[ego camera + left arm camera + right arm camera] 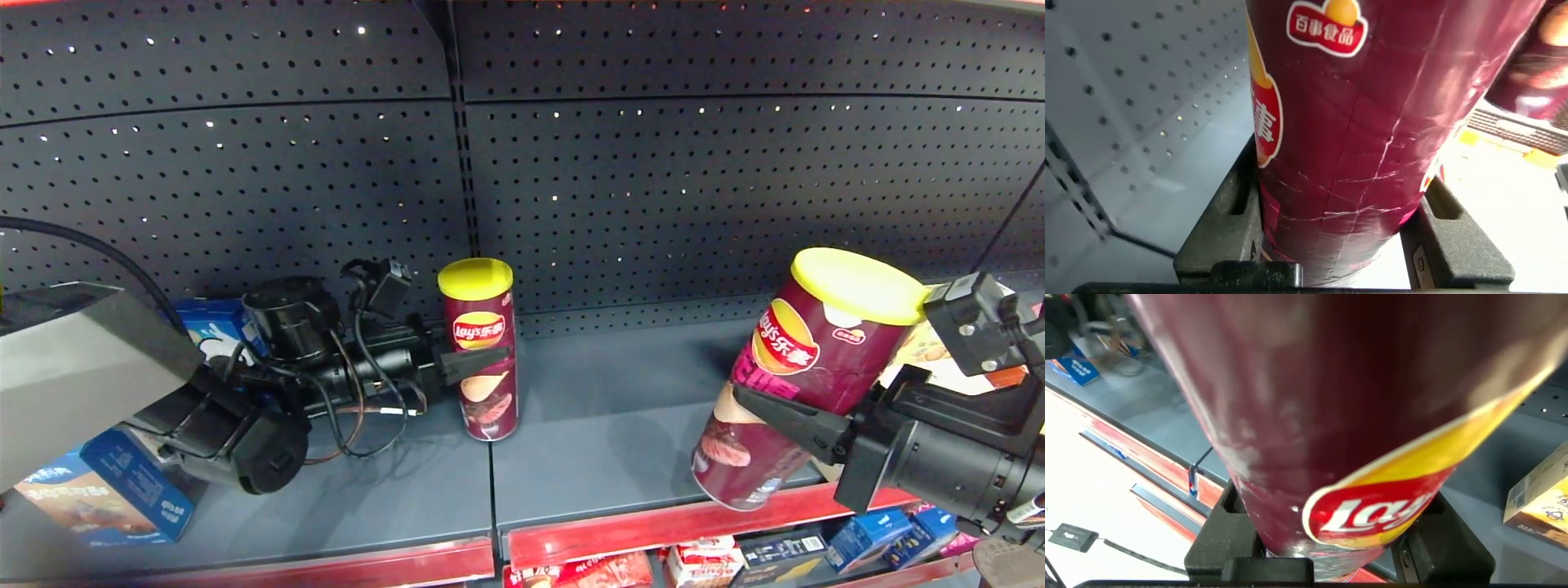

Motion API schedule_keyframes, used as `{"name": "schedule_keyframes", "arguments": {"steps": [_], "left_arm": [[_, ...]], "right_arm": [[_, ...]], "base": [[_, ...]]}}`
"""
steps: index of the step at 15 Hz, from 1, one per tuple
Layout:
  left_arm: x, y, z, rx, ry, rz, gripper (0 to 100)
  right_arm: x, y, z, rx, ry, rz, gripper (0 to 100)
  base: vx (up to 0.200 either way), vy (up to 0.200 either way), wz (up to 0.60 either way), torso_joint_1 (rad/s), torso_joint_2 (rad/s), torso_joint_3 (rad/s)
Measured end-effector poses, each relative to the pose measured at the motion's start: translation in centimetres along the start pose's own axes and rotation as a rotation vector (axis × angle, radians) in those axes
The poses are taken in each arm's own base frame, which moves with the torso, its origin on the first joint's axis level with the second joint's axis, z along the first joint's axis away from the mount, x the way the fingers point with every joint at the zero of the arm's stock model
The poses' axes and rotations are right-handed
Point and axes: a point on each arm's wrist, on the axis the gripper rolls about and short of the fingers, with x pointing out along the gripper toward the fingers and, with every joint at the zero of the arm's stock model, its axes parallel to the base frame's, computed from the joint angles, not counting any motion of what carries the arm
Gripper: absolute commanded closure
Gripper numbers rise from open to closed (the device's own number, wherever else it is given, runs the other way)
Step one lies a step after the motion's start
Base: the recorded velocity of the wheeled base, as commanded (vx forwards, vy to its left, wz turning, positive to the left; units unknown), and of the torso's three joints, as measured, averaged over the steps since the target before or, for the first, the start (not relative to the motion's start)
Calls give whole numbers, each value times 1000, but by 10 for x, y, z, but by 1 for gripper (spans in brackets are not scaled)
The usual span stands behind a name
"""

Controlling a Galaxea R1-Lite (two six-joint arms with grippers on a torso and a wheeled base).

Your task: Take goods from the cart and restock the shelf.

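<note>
Restocking the grey shelf (620,441), left gripper (482,364) is clamping an upright maroon, yellow-lidded tube (478,325); right gripper (775,411) is clamping a tilted second tube (820,359), likely needing uprighting.

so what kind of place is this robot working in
Probably a shop aisle: a pegboard-backed shelf with a red price rail, an upright crisp can and a tilted crisp can, and boxed snacks on the level below.

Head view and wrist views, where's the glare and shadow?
Head view: light glints through holes in the pegboard; the left gripper and its arm throw soft shadow on the shelf. Left wrist view: pale sheen streaks the standing can. Right wrist view: a dull sheen on the tilted can.
</note>
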Motion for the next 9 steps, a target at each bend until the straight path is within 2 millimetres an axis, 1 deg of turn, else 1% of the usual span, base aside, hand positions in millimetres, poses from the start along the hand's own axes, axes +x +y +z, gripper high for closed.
{"name": "schedule_keyframes", "arguments": {"steps": [2, 4, 6, 9], "left_arm": [[-8, -16, 0, -8, 7, 21, 100], [-11, -33, 4, 17, -16, 38, 100], [-15, -47, 1, 16, -15, 23, 100], [-20, -61, -1, 2, -3, 7, 100]], "right_arm": [[0, 0, 0, 0, -1, 0, 100], [-2, 0, 1, -2, -8, -2, 100], [-4, 0, 2, -3, -13, -4, 100], [-8, 0, 1, -4, -14, -8, 100]], "base": [[0, 0, 0, 0, 0, 0], [0, 0, 0, 0, 0, 0], [0, 0, 0, 0, 0, 0], [0, 0, 0, 0, 0, 0]]}}
